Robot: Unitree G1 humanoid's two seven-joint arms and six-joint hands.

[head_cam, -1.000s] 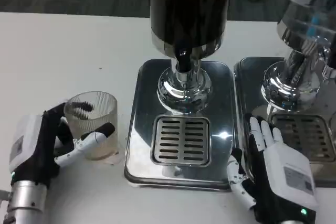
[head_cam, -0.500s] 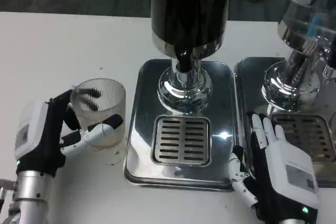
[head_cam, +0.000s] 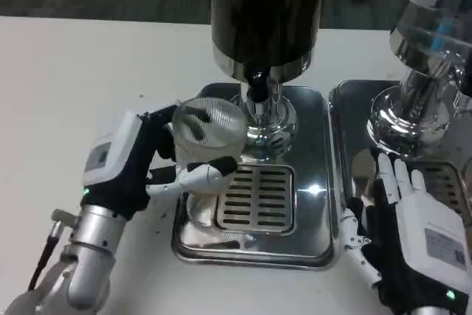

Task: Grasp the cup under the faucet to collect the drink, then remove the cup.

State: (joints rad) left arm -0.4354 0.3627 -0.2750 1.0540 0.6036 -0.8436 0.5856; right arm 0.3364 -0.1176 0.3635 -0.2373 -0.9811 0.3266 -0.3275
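Over the left part of the chrome drip tray (head_cam: 193, 226), the left hand (head_cam: 144, 167) holds a clear ribbed cup (head_cam: 204, 142), fingers wrapped round its side, one white and black finger (head_cam: 203, 175) lying across the front near the base and darker fingers at the far wall; cup looks roughly upright, rim facing the camera, lifted or resting at the tray's left edge, cannot tell which; cup sits just left of the black faucet (head_cam: 256, 85) and not squarely beneath it, its right rim near the polished pedestal (head_cam: 267, 125) of the dispenser; dark drink dispenser (head_cam: 267, 12) stands at the back of the tray, tall cylinder filled with dark liquid above a chrome collar; slotted grate (head_cam: 256, 197) lies in the tray's front half, bare, with the cup's base at its upper left corner; silver left forearm (head_cam: 92, 252) rises from the lower left over the white bench (head_cam: 66, 79); right hand (head_cam: 413, 237) lies at the lower right, white back up, fingers spread apart and extended, holding nothing, hovering over the left front part of a second chrome tray (head_cam: 350, 119) to the right of the first; second dispenser (head_cam: 431, 42) with a clear vessel and chrome base stands on that second tray; small dark speck on the bench left of the first tray; a thin dark cable (head_cam: 40, 260) hangs beside the left forearm
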